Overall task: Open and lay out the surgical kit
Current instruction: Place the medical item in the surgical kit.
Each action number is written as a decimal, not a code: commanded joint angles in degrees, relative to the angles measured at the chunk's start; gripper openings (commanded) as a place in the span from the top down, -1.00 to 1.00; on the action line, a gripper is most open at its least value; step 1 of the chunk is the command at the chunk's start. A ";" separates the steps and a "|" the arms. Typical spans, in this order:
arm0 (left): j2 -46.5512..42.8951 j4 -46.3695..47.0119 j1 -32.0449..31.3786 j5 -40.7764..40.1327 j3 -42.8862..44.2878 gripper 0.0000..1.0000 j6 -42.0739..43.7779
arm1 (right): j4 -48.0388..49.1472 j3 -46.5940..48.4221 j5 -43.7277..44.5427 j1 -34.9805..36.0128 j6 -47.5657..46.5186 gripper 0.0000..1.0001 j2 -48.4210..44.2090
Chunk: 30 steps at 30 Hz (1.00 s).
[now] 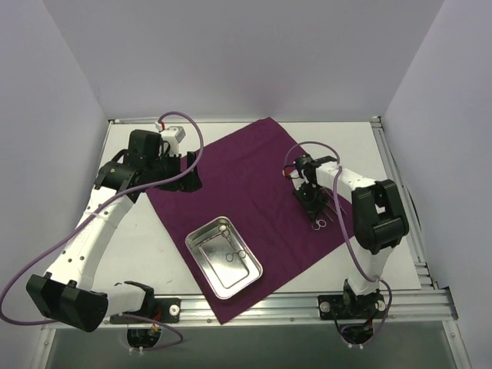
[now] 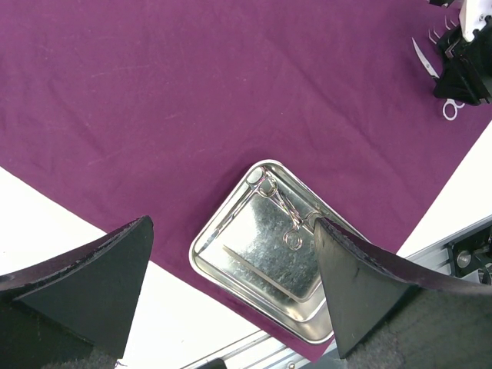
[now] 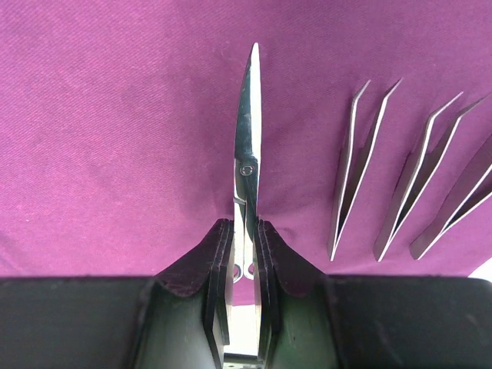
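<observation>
The maroon cloth (image 1: 254,165) lies spread flat on the table. The steel tray (image 1: 219,277) sits on the cloth's near part and holds a ring-handled instrument (image 2: 280,206) and a thin straight tool (image 2: 257,267). My right gripper (image 3: 244,227) is low over the cloth's right side, shut on the shanks of a pair of scissors (image 3: 247,146) whose blades point away from it. Three tweezers (image 3: 355,173) lie side by side to the right of the scissors. My left gripper (image 1: 187,172) hovers open and empty over the cloth's left edge, looking down at the tray (image 2: 261,254).
White table surface (image 1: 146,246) shows left of the cloth. An aluminium rail (image 1: 292,304) runs along the near edge and another up the right side. White walls enclose the back and sides. Purple cables loop from both arms.
</observation>
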 commanded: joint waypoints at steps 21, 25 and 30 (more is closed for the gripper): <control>0.06 0.15 0.39 -0.11 1.88 -0.88 0.71 | -1.65 0.83 0.70 1.71 0.58 0.62 3.45; 0.06 0.16 0.39 0.24 1.00 -0.87 0.10 | -2.00 1.71 1.32 2.41 1.28 0.39 1.96; -0.46 -0.02 0.39 2.17 -1.54 -0.88 -3.94 | -4.64 6.88 3.76 3.65 3.48 0.00 -1.29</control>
